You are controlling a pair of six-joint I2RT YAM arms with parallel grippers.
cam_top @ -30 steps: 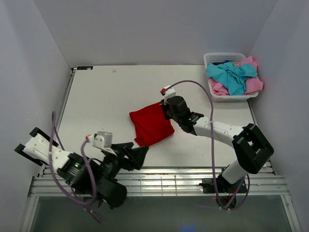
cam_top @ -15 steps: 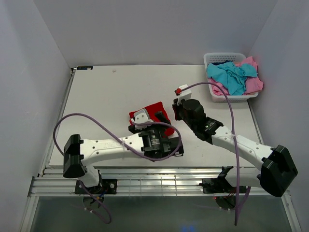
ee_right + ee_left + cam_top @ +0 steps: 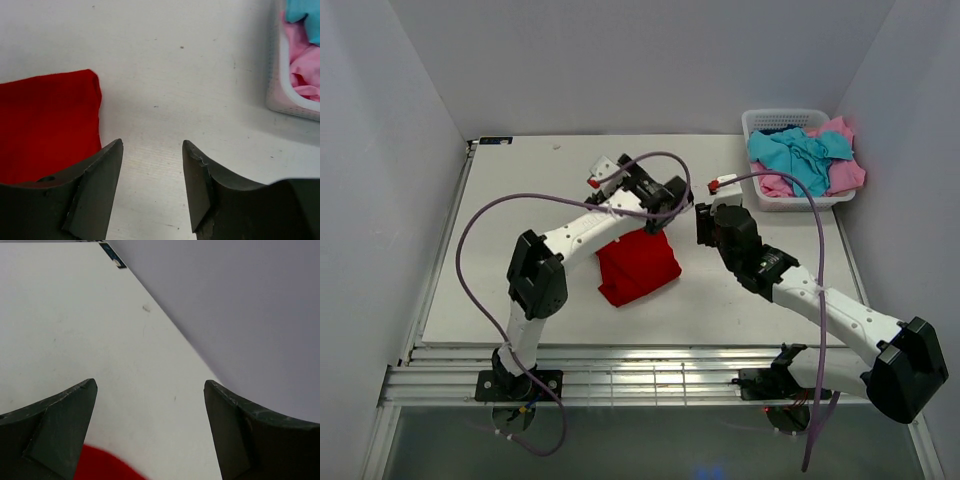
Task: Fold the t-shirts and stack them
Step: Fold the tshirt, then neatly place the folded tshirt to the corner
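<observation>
A bright red t-shirt (image 3: 638,266) lies folded in a rough square on the white table (image 3: 520,230). My left gripper (image 3: 656,206) hovers over the shirt's far edge, wide open and holding nothing. In the left wrist view the left gripper (image 3: 150,384) frames bare table, with a patch of red t-shirt (image 3: 102,466) at the bottom. My right gripper (image 3: 704,222) stands just right of the shirt, open and empty. The right wrist view has the right gripper (image 3: 152,143) over bare table, with the red t-shirt (image 3: 45,125) to its left. Turquoise (image 3: 800,158) and pink (image 3: 847,172) t-shirts lie crumpled in the basket.
A white lattice basket (image 3: 781,119) stands at the table's far right corner, and its wall (image 3: 278,85) shows at the right of the right wrist view. Grey walls enclose the table on three sides. A purple cable loops above each arm.
The left arm swung from the near left edge across the table to the shirt's far edge. The right gripper opened, let go of the red shirt and drew back to the right.
</observation>
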